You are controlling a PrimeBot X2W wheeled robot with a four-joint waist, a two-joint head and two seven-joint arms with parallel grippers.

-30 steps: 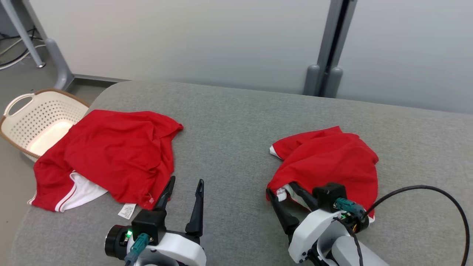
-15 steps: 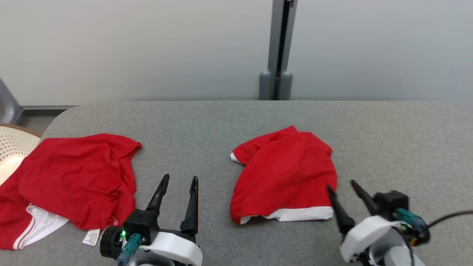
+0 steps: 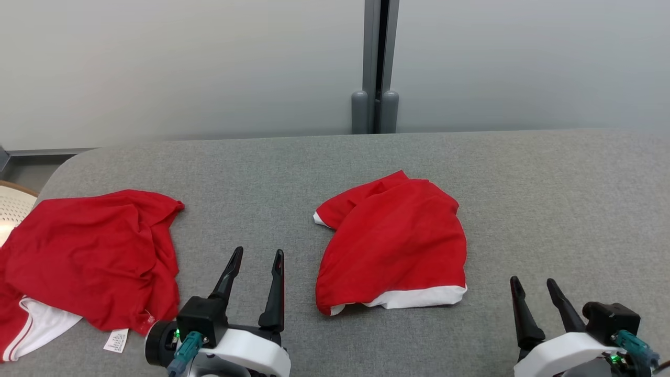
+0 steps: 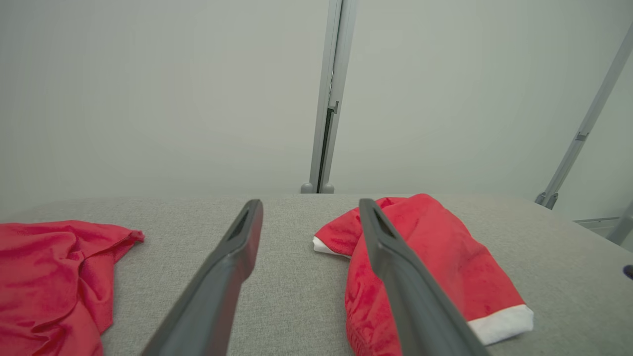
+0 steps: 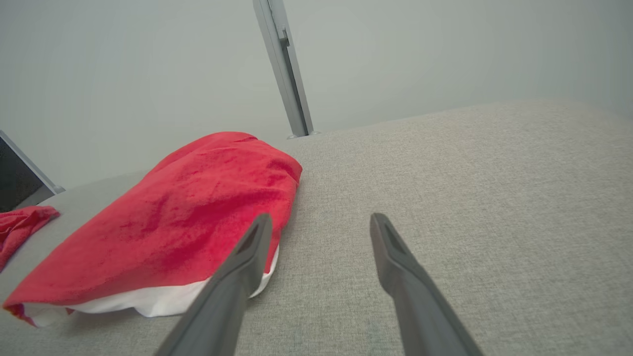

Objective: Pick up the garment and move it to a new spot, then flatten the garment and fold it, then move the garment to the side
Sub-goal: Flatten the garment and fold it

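At the worktop centre: the garment point(image 3: 392, 243) is found in a loose, rounded heap on the grey fabric-covered worktop point(image 3: 549, 199), red side up. A white band is showing along its near edge and a white scrap at its far left corner.
Garment contact: the garment lies between the two hands and is touched by neither.
Left hand point(image 3: 259, 252): it is recorded low at the near edge, to the left of the garment and apart from it. The two dark fingers are spread, pointing away from the robot and leaning slightly right. The hand is released and empty.
Left wrist view: bare grey cloth is seen in the gap between the fingers. The garment is partly covered by the right-side finger in that view.
Right hand point(image 3: 533, 281): it is recorded low at the near right, just past the right end of the white band and apart from it. The fingers are spread and lean slightly left. The hand is released and empty.
Right wrist view: the white hem is crossed by the left-side finger, and bare worktop fills the gap.
Second red garment point(image 3: 89, 256): it is crumpled at the left end, well apart from the garment. A white care label point(image 3: 115, 340) lies at its near edge.
Basket point(image 3: 10, 209): a pale perforated rim is noted at the left edge, beside the second red garment.
Background: a grey upright post point(image 3: 375, 68) stands behind the far edge.
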